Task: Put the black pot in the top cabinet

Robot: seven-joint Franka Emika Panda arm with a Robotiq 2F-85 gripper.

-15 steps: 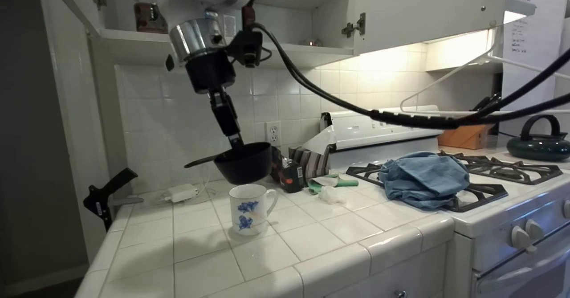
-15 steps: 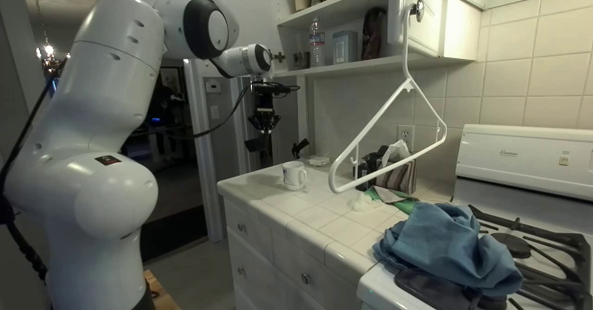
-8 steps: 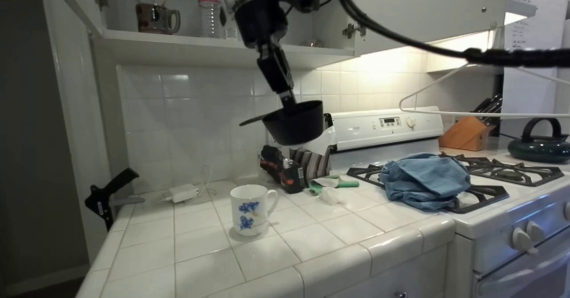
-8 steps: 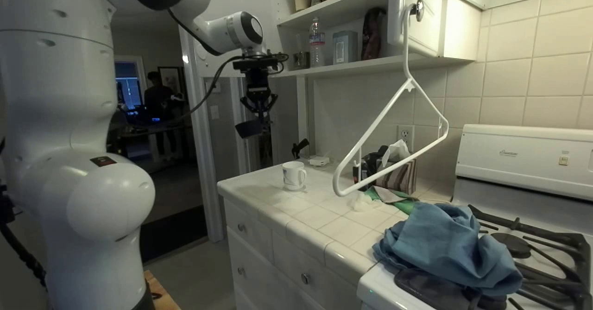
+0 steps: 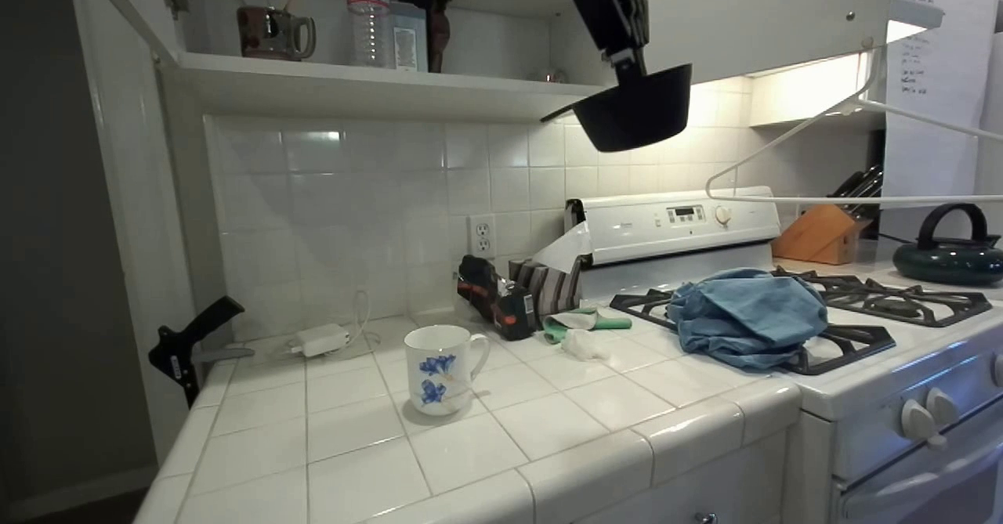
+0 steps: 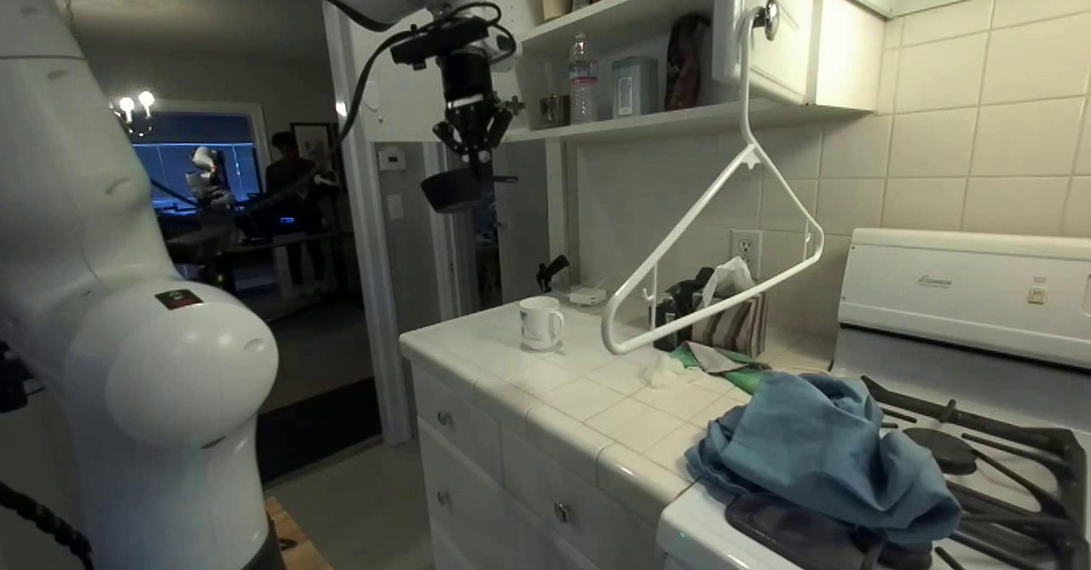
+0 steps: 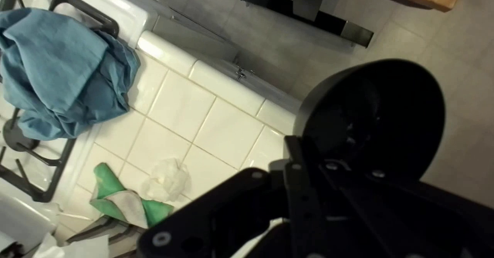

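The black pot hangs from my gripper, well above the counter. My gripper is shut on the pot's near wall at the rim, and the pot is slightly tilted. The pot's handle points left in that exterior view. In the other exterior view the pot hangs below the gripper, to the left of and lower than the shelf. In the wrist view the pot's dark inside shows beyond the fingers. The top cabinet is open; its white lower shelf board also shows in an exterior view.
The cabinet holds a brown mug, a water bottle and a grey container. An open cabinet door stands at right. A white hanger hangs from a knob. A blue-patterned mug stands on the counter.
My gripper has risen with the pot, from just above the mug to near shelf-board height. It moved right in an exterior view and slightly left in the other. The grip looks unchanged.
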